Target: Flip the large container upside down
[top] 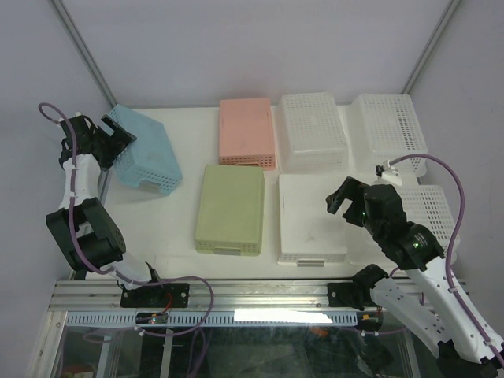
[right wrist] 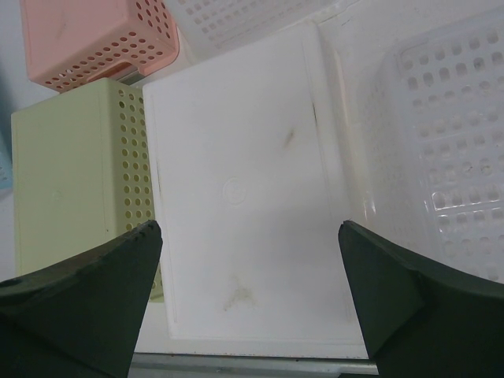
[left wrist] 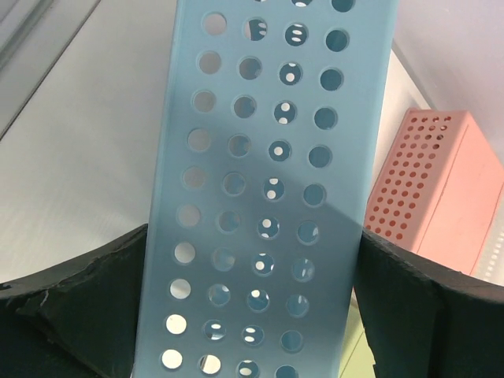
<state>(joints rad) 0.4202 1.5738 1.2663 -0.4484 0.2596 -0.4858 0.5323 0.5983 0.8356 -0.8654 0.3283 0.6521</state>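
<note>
**Blue container looks flipped or close to it; my left gripper is not yet clear of it**

**Top external view:** I take the blue container, at the far left of the surface, to be the large one, because my left gripper sits at its far-left corner. Its flat base faces up and its handle notch is low at the near end. The green container and pink container lie the same way. So I judge the turn done or nearly done. What is left is to pull clear and check that it lies flat. This view does not show whether the corner by my gripper is down. My right gripper hangs above the white container, fingers spread, holding nothing.

**Left wrist view:** This shows what the top view hides. A perforated blue wall fills the whole gap between my 2 fingers, which stand wide apart. I cannot tell whether the pads press on it. The pink container shows at the right.

**Right wrist view:** My 2 fingers are well apart with only air between them. The white container's smooth base is below, with the green container just beside it on the left and a white basket on the right. The blue container is all but out of this view, so it adds nothing on the flip.
</note>
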